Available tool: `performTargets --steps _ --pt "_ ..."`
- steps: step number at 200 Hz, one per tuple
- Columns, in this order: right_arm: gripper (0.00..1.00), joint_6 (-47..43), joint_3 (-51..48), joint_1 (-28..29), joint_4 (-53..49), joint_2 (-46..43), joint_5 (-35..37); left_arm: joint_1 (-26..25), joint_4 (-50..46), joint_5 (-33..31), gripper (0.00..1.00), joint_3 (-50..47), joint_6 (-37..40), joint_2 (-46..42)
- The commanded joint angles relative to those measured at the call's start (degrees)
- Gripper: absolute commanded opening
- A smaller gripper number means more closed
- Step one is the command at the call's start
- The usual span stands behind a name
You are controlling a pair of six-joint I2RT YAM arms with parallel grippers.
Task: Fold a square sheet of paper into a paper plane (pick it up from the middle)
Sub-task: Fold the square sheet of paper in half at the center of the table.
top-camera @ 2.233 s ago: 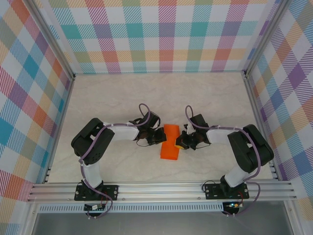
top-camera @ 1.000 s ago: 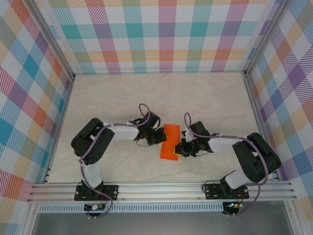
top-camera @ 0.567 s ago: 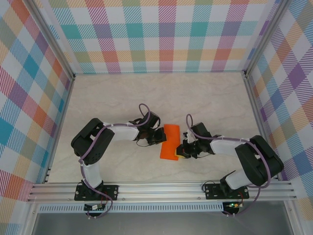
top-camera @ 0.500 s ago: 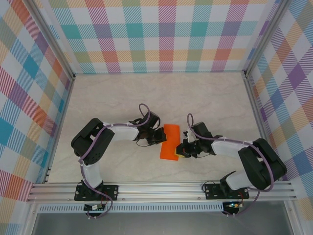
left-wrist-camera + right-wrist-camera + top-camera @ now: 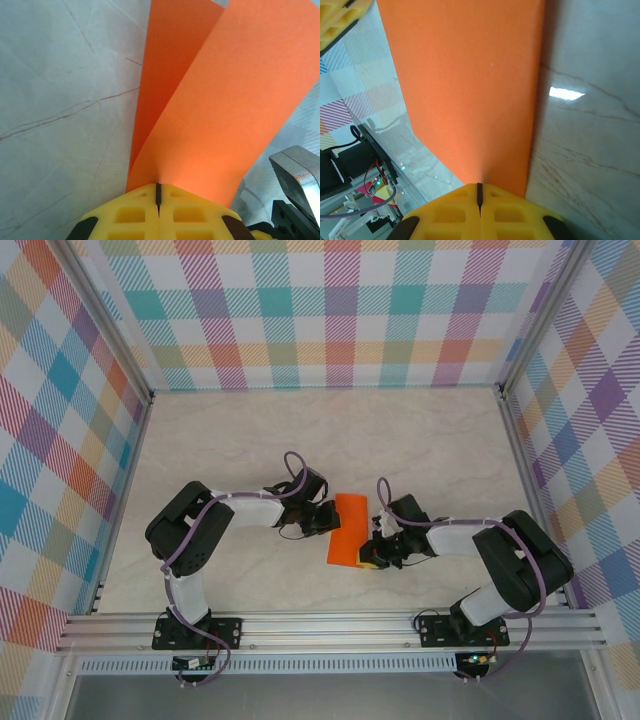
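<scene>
The square sheet of paper [image 5: 347, 530], bright orange, sits a little toward 6 o'clock from the middle of the pale marbled worktop [image 5: 250, 440]. From above it reads as a folded strip, longer than it is wide, running from 12 o'clock down to about 7 o'clock. Both arms reach in low toward it from either side.

The left claw [image 5: 328, 518] meets the strip at its 9 o'clock edge. In the left wrist view, that claw [image 5: 158, 192] is clenched: its yellow fingers [image 5: 125, 215] press together with only a thin dark seam between them. The paper [image 5: 225, 110] rises out of the seam toward 12 o'clock in two layers. One panel overlaps the other, and both fan apart as they go up. A grey metal part [image 5: 295, 167] stands at 4 o'clock, beside the paper's lower edge; what it belongs to I cannot tell.

The right claw [image 5: 371, 548] meets the strip near its 4 o'clock corner. In the right wrist view, this claw [image 5: 479, 192] is likewise clenched on the sheet [image 5: 470, 90], which spreads from the closed yellow fingers [image 5: 445, 215] toward 12 o'clock as one smooth orange face. Another yellow finger piece [image 5: 337, 15] shows at 10 o'clock, just beside the paper's far corner.

Plaid walls [image 5: 330, 310] enclose the worktop at 9, 12 and 3 o'clock.
</scene>
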Motion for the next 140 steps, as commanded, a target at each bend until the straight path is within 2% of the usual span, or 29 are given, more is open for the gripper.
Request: performTargets --steps 1,34,74,99,117,140 --pt "0.0 -0.7 -0.2 1.2 -2.7 -1.4 0.9 -0.7 -4.7 -4.1 0.0 -2.2 1.2 1.3" --pt "0.01 -1.5 -0.1 2.5 -4.7 -4.2 2.4 -0.8 -4.8 -4.1 0.0 -2.1 1.2 1.3" --pt "0.0 -2.0 -1.9 2.6 -5.8 -0.6 7.6 -0.8 -5.0 -4.1 0.0 -2.0 1.3 1.1" --pt "0.0 -1.6 -0.8 2.6 -6.1 0.4 6.0 -0.8 -5.0 -4.1 0.0 -2.2 1.4 1.0" --pt "0.0 -1.5 1.0 2.6 -7.7 -3.9 4.2 -0.7 -5.1 -4.1 0.0 -2.4 1.4 1.1" --pt "0.0 -3.5 5.3 1.7 -13.9 -10.8 9.2 -0.8 -5.3 -4.3 0.0 -2.4 1.7 0.8"
